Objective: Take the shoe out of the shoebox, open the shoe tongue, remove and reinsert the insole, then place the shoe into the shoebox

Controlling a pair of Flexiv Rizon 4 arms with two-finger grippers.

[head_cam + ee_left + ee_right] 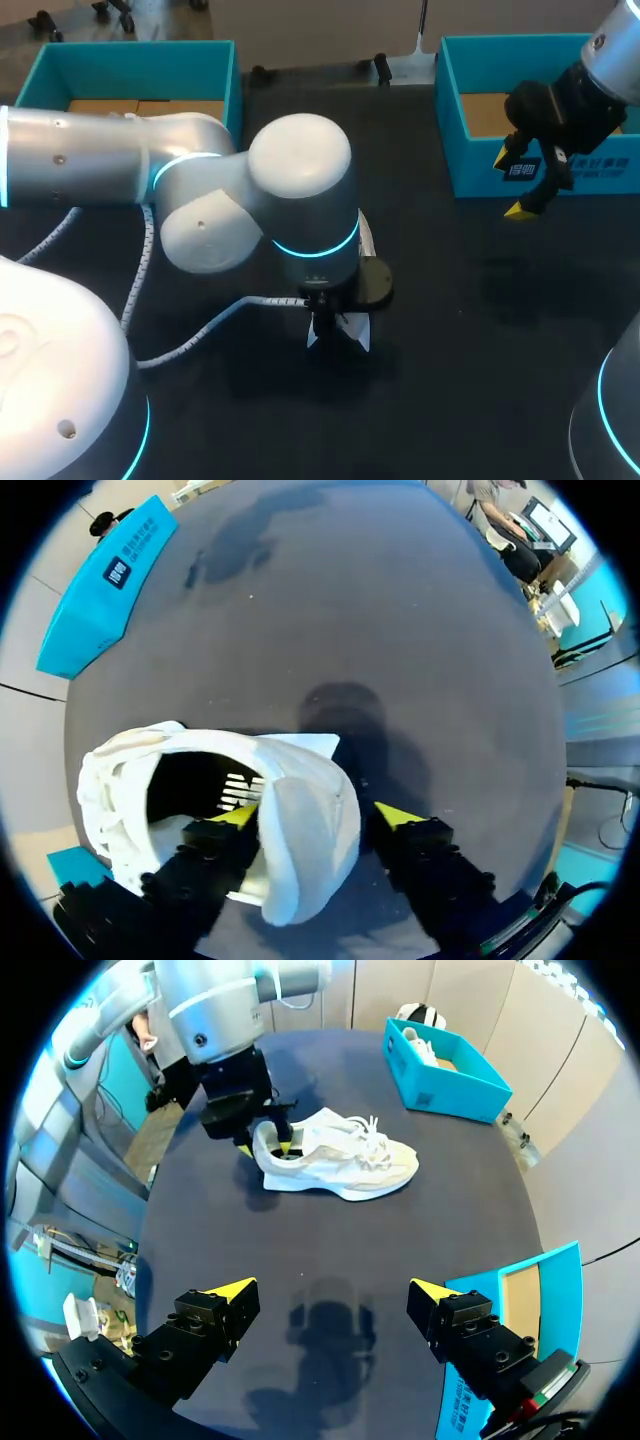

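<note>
A white sneaker (340,1155) lies on its sole in the middle of the dark table. In the head view only slivers of the sneaker (358,335) show under my left arm's wrist. My left gripper (320,815) straddles the shoe's heel wall (300,810). One finger is inside the shoe opening and the other stands just outside, with a thin gap to the wall. My right gripper (512,183) hangs above the table beside the right shoebox (470,150), open with nothing between its fingers (225,1300). The insole is visible.
A teal shoebox (140,70) stands at the back left, with brown card on its floor. The right shoebox (505,1310) sits just beside my right gripper. A white cable (200,330) trails over the table from my left arm.
</note>
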